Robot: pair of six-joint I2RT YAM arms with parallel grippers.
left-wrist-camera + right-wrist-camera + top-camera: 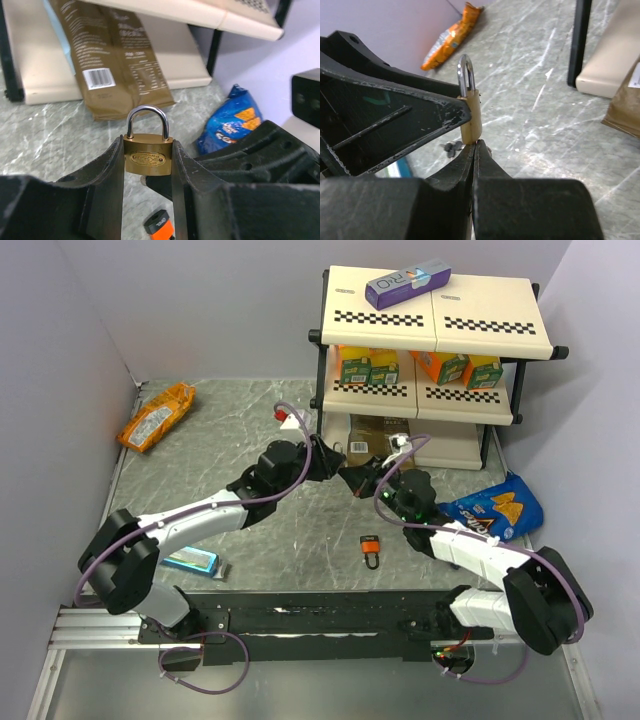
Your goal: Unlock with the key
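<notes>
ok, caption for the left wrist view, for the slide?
Left gripper clamps the brass padlock upright, shackle closed, with a brown pouch and shelf behind and an orange padlock lying below.

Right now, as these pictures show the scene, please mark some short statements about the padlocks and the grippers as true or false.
1. The left gripper grips the brass padlock. True.
2. That padlock's shackle is open. False: it is closed.
3. The orange padlock lies on the table. True.
4. The right gripper is wide open. False: it is shut, just below the brass padlock.
</notes>
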